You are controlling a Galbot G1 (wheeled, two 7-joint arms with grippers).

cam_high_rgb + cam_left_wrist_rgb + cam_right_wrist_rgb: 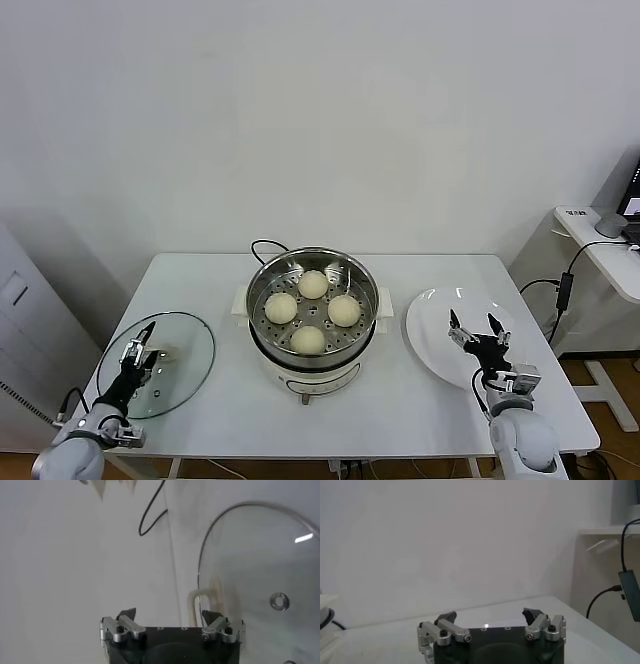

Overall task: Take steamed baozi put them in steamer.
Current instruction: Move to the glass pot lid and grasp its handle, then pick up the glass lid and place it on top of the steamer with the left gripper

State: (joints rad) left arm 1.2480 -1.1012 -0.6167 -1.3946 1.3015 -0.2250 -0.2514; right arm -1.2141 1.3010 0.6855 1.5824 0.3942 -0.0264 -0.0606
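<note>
Steamer [313, 345] at centre of the white worktop [400, 400], slightly toward the rear edge; steel pot on white base, black cord trailing off behind it toward the rear edge. All four steamed baozi [313, 284] already inside on the perforated tray: one rearward, one toward the left edge, one toward the right edge, one nearest the front edge. Spaced apart, none touching.

Glass lid [180, 355] flat on the worktop near the left edge, well apart from the steamer. White plate [432, 325] near the right edge, bare, just beside the steamer's right handle. Nothing between either end effector and the pot. Beyond the right edge: second white desk with a grey object and cabling. No readable writing or labels anywhere.

Left end effector [143, 340] low over the lid's left part near the front-left corner, fingers spread wide, nothing held. In the left wrist view, left end effector [170, 616] over the lid [260, 580], its white handle loop just ahead of one fingertip.

Right end effector [477, 327] over the plate's front part, near the right edge, fingers pointing rearward and spread wide, nothing held. Right wrist view: same, right end effector [492, 616] released, only bare white surface ahead.
</note>
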